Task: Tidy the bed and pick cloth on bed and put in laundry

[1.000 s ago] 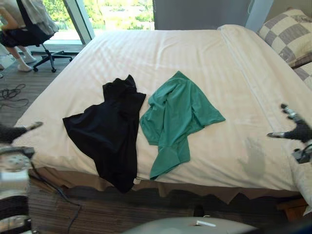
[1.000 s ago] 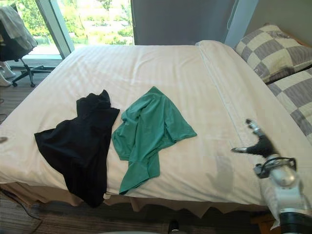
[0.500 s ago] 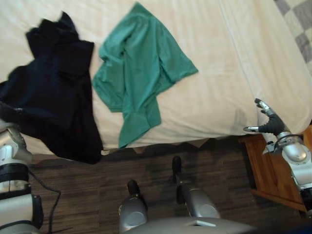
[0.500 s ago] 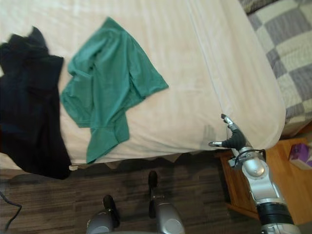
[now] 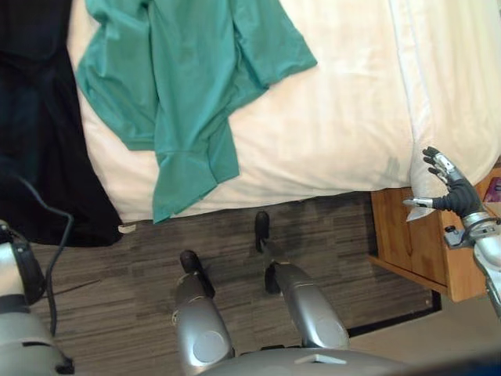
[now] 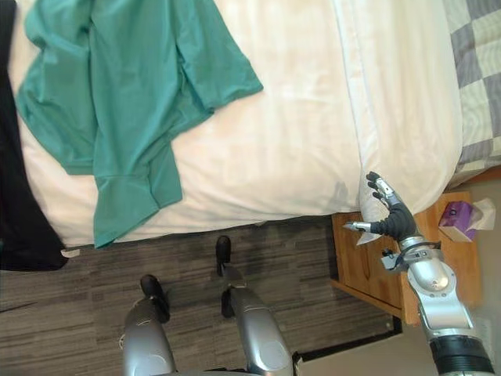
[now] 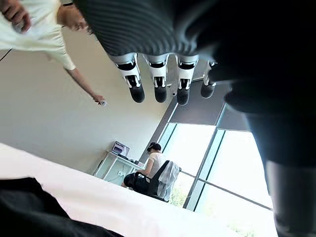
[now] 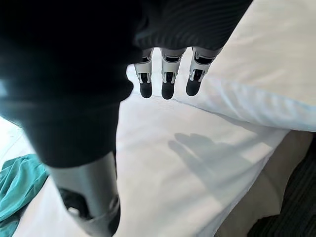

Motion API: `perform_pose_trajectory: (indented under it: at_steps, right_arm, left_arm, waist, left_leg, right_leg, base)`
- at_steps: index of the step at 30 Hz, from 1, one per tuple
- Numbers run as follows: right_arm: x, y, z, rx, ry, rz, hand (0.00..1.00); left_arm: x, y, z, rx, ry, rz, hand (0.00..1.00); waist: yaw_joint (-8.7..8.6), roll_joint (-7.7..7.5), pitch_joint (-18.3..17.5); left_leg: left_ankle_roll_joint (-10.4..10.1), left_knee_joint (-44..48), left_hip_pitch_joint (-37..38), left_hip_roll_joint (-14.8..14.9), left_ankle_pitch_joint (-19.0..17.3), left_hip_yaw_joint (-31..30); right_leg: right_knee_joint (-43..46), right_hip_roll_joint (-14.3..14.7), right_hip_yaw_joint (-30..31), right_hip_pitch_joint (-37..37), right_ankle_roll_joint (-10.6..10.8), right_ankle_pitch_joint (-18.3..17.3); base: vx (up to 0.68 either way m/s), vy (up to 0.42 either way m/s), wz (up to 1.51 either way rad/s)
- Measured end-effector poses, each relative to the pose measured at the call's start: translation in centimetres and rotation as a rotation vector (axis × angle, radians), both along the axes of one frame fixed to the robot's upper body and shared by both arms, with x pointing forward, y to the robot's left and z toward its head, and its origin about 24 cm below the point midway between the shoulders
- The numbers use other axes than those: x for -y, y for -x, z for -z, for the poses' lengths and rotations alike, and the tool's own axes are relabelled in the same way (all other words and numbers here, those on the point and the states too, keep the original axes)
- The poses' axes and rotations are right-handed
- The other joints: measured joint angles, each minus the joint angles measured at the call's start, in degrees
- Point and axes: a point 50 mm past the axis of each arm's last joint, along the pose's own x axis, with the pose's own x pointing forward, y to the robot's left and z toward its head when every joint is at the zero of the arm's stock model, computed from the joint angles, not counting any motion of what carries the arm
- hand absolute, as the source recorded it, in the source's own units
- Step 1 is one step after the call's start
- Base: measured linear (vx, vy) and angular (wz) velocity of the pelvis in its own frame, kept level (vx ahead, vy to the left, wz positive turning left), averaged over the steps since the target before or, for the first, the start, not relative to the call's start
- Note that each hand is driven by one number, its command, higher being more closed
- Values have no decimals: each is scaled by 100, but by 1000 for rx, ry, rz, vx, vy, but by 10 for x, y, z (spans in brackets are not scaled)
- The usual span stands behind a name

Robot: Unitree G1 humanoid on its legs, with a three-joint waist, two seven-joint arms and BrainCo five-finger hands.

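Note:
A green cloth (image 5: 188, 70) lies crumpled on the white bed (image 5: 344, 125), one end hanging over the front edge. Left of it a black cloth (image 5: 39, 133) drapes over the same edge, and it also shows as a black cloth (image 7: 29, 212) in the left wrist view. My right hand (image 6: 391, 213) hovers open beside the bed's front right corner, well right of the green cloth (image 8: 15, 187), with nothing in it. My left hand (image 7: 159, 84) is open above the bed near the black cloth, fingers straight and empty.
A wooden nightstand (image 6: 368, 270) stands under my right hand, with a purple tissue box (image 6: 458, 219) on it. A checkered pillow (image 6: 477, 78) lies at the bed's right end. A person (image 7: 150, 165) sits on a chair by the window; another person's arm (image 7: 74, 74) reaches overhead.
The camera has tipped further down, so the bed slid up the picture and the floor and nightstand came in. My right hand stays open near the bed's corner.

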Motion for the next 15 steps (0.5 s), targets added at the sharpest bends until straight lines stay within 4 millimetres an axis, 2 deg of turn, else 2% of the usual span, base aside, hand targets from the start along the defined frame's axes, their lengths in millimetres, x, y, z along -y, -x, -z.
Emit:
perform_pose_trajectory:
  at_steps: [4, 5, 9, 11, 15]
  right_arm:
    - [-5, 4, -10, 68, -62, -34, 0]
    - [-6, 4, -13, 87, -82, -48, 0]
    - [-12, 6, -22, 132, -123, -92, 0]
    - [-14, 9, -29, 170, -155, -115, 0]
    - [-10, 20, -50, 280, -212, -154, 0]
  left_arm:
    - [6, 3, -20, 17, -76, -24, 0]
    - [7, 3, -21, 19, -74, -27, 0]
    - [7, 3, -21, -8, -51, -42, 0]
    - [9, 1, -23, -54, -53, -37, 0]
    - [21, 2, -38, -149, -110, -40, 0]
  waist:
    - [-28, -103, 137]
    - [-30, -117, 285]
    - [-19, -201, 362]
    - [-27, -197, 513]
    - [37, -176, 567]
  left_leg:
    - [31, 247, -412, 77, -68, -24]
    - [45, 319, -487, 99, -96, -41]
    - [82, 612, -1052, 182, -155, -74]
    - [101, 746, -1214, 221, -188, -142]
    - [160, 967, -1622, 292, -257, -137]
  right_leg:
    - [112, -2, -5, -363, 3, 16]
    - [120, 1, -11, -403, 17, 27]
    - [308, 8, -21, -951, -1, 51]
    - [311, 21, -60, -1021, -30, 76]
    - [356, -7, -203, -1382, -5, 5]
  base:
    - [-2, -19, -3]
    - [0, 0, 0]
    - [-35, -41, -7]
    - [-16, -37, 0]
    - [-21, -42, -5]
